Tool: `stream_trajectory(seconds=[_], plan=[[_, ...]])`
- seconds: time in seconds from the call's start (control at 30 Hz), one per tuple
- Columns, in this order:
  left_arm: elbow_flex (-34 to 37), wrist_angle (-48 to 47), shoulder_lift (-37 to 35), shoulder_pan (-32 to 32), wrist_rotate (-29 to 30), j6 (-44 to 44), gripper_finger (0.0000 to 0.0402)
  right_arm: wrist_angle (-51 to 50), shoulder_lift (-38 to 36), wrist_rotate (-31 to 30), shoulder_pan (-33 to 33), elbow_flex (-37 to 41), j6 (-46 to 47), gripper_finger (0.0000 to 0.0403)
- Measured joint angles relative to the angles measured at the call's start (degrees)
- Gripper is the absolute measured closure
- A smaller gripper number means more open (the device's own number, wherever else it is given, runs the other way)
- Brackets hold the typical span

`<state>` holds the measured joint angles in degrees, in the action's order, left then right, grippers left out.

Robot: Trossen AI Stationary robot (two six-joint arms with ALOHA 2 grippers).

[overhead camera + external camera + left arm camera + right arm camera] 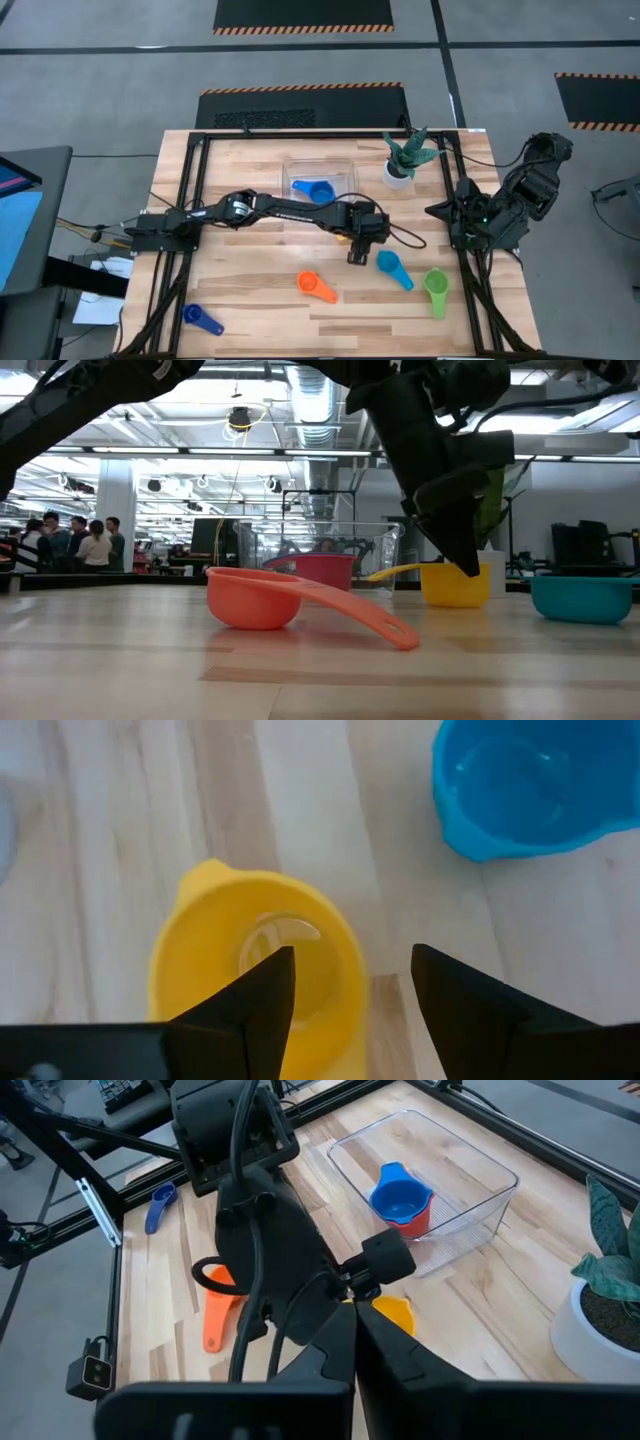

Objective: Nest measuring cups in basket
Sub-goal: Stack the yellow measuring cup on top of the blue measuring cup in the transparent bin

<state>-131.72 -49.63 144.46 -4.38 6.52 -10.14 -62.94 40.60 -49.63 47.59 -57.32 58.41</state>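
Left gripper [350, 990] part open over yellow cup [255, 970], frame center; blue cup [313, 190] inside basket [345, 168]. Right gripper [437, 211] parked right, can't tell.

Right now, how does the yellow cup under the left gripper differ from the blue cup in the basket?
The yellow cup stands on the bare table, while the blue cup sits inside the clear basket. The yellow cup stands alone; the blue cup is nested in a red cup. The open left gripper hovers over the yellow cup; no gripper is near the blue cup. Both are upright scoops with a short handle.
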Motion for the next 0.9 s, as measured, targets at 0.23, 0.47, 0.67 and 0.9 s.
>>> stream_trajectory(seconds=[0.23, 0.47, 0.67, 0.9], plan=[[3.33, 1.92, -0.06, -0.09, 1.08, -0.12, 0.0211, 0.04, -0.02, 0.02, 0.0, 0.0, 0.02, 0.0378], [4.39, 1.75, -0.04, -0.09, 2.83, 0.1, 0.0211, 1.26, 0.0, 0.0, 0.02, 0.0, -0.29, 0.0381], [4.44, 1.63, -0.04, 0.0, 2.83, -0.32, 0.0229, 1.26, 0.0, 0.02, 0.01, 0.0, -0.33, 0.0375], [4.43, -0.51, -0.04, -0.49, -0.97, 2.69, 0.0379, 1.27, -0.01, 0.02, 0.01, 0.0, -0.42, 0.0379]])
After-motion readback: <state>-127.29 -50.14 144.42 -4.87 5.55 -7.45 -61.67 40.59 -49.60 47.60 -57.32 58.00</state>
